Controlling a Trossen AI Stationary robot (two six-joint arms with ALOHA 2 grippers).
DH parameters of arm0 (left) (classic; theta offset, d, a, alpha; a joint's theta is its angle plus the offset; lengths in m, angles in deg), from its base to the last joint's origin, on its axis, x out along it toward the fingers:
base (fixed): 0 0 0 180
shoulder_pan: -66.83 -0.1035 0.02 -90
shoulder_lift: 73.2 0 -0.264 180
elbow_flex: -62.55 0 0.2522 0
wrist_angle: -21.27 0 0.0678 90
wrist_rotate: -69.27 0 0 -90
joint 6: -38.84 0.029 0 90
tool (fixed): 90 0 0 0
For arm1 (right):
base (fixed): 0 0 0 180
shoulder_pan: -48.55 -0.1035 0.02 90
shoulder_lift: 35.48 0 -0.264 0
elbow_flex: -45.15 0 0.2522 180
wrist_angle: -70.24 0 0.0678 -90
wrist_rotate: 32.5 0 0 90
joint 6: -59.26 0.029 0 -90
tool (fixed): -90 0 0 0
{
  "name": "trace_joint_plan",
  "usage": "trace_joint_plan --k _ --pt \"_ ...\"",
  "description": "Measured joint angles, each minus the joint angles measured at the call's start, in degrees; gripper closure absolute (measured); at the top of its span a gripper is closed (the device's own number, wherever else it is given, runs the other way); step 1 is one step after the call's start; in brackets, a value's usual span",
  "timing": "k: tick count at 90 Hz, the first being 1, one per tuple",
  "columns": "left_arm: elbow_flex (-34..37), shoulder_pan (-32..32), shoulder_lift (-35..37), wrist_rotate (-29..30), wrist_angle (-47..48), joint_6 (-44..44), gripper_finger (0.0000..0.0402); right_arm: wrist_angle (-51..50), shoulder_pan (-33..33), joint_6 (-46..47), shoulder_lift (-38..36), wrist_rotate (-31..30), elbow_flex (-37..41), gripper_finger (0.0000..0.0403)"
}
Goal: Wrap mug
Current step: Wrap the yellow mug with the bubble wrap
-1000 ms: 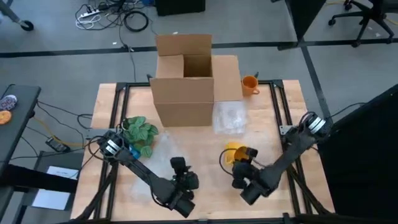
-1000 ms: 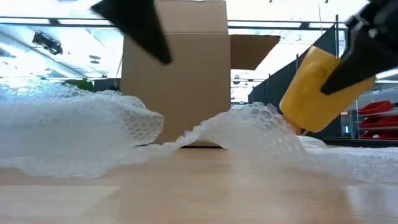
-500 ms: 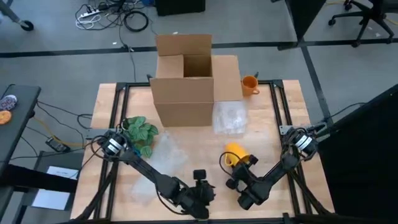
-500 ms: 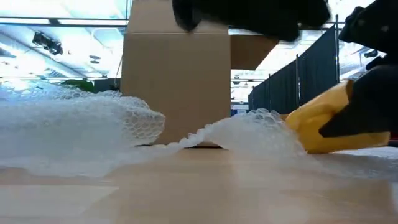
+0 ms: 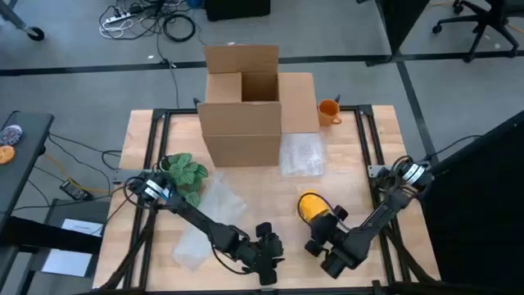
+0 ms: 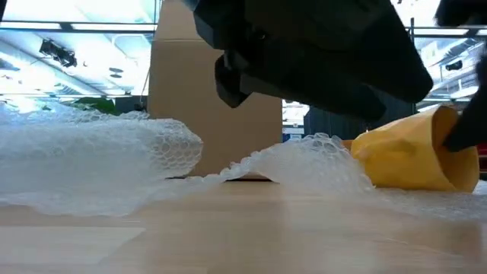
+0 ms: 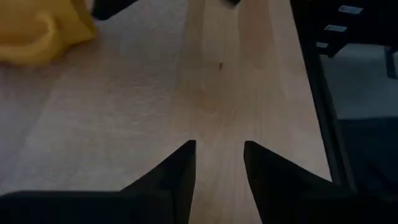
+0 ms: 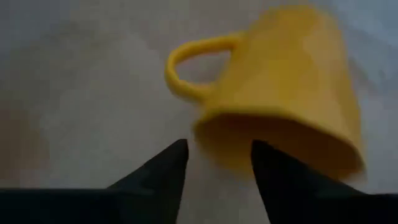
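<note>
Two pincers are mine, and both sit low at the near edge of the table (image 5: 139, 139). My right pincer (image 5: 326, 232) has its fingers parted and empty, just short of the yellow mug (image 5: 311, 206), which lies on its side with its open mouth toward me and its handle out to one side. In the low view the mug rests on the edge of the bubble wrap (image 6: 114, 160); from above I cannot trace that clear sheet well. My left pincer (image 5: 266, 246) hangs over bare wood near the mug, fingers a little apart and holding nothing.

I judge that the mug is laid down and the wrapping itself is not begun. The next move calls for one pincer to catch a free edge of the bubble wrap and fold it over the mug while the other keeps the mug from rolling; a round mug on its side may well roll.

At the far side, the cardboard box (image 5: 243, 102) stands open, and I can see nothing inside. An orange cup (image 5: 328, 111) stands beside it.
</note>
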Motion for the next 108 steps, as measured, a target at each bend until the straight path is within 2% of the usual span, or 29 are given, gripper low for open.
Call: trace_joint_plan --k 16,27,37,60,90,98,108 --pt "0.0 0.0 0.0 -1.1 0.0 0.9 0.028 0.4 -2.6 -2.7 -7.3 12.4 0.0 0.0198" --pt "0.0 -0.1 0.0 -3.7 0.1 1.0 0.028 0.2 -5.3 1.6 -10.3 17.4 0.0 0.0195" --pt "0.0 -0.3 0.0 -4.5 0.3 1.0 0.028 -0.9 -8.0 6.1 -10.9 19.2 0.0 0.02" --pt "0.0 -1.4 0.0 -4.5 -0.1 1.0 0.028 -4.1 -13.4 14.6 -9.5 19.2 0.0 0.0206" --pt "0.0 -2.0 0.0 -4.5 -0.2 0.9 0.028 -6.7 -13.0 17.6 -8.3 18.3 0.0 0.0209" --pt "0.0 -2.0 0.0 -4.5 -0.2 0.9 0.028 -9.0 -12.6 18.2 -8.0 22.3 0.0 0.0211" --pt "0.0 -2.0 0.0 -4.5 -0.2 0.9 0.028 -13.3 -12.6 21.7 -7.2 30.0 0.0 0.0218"
